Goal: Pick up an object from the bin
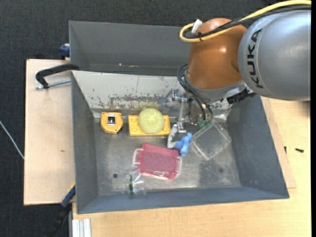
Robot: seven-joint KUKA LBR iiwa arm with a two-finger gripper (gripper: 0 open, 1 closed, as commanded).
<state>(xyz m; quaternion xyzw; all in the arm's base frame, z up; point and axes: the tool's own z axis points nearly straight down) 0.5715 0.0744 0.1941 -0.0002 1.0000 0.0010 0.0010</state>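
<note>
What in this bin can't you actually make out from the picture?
1. The gripper: partly hidden under the orange cover, camera view.
2. The blue thing: partly behind the gripper, too small to name.
3. The clear bag at the front: contents too small to tell.

In grey metal bin, toward back wall: gripper. Directly under/in front of it, on bin floor: small blue plastic piece; touching or not, can't tell. Just view-R of gripper: clear square plastic box, beside blue piece. Just view-L of gripper: flat yellow rectangular block w/ pale yellow-green ball on top. Further L, beside block: yellow tape measure. Front-L of gripper, nr blue piece: pink plastic box w/ clear side latches. Beyond that, by front wall: small clear plastic bag.
</note>
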